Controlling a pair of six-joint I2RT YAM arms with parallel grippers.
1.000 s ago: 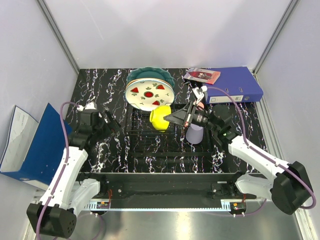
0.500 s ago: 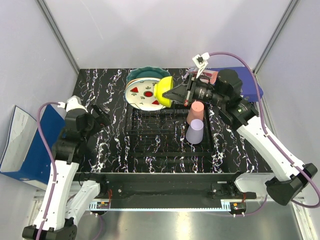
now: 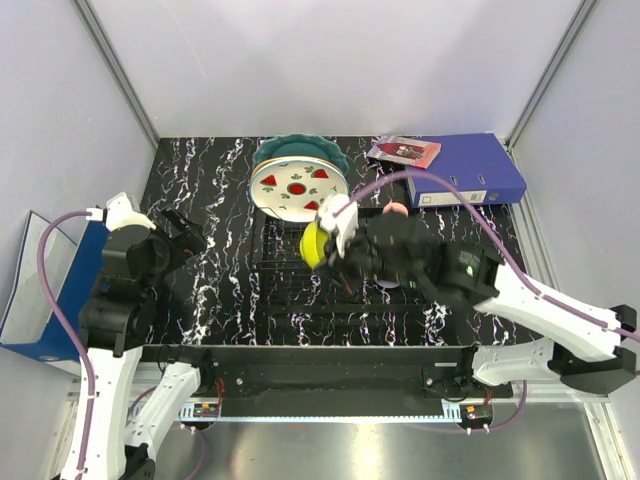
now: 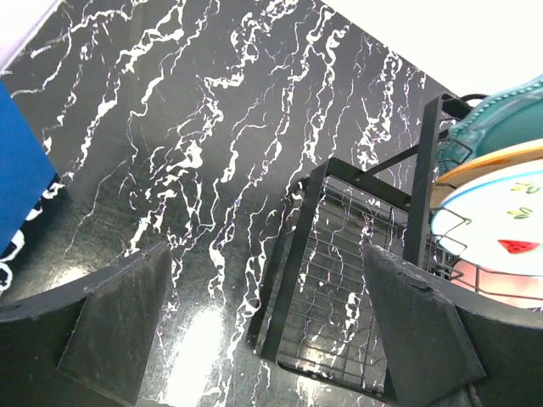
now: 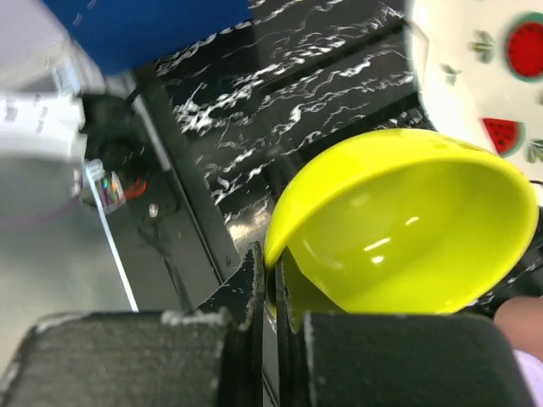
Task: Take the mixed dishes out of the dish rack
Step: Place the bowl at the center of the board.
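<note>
The right gripper (image 5: 273, 287), pinching the small yellow bowl's (image 5: 407, 229) rim, is swinging it back from the far edge over the dish rack (image 3: 285, 265) mid-worktop; set-down is pending; the left gripper (image 4: 267, 315) is hanging wide open, empty.

The left gripper (image 4: 267, 259) is seen with its two dark fingers (image 4: 119, 314) spread wide at the lower left and lower right of the frame, nothing held between them. A black white-veined tabletop (image 4: 170, 127) fills most of the view. A corner of the black wire dish rack (image 4: 291, 263) is shown right of centre. At the right edge, the teal scalloped plate (image 4: 501, 106), cream-orange plate (image 4: 492, 159) and white plate (image 4: 492, 220) are stacked on edge. A blue binder (image 4: 17, 178) is cut off at the left edge.
</note>
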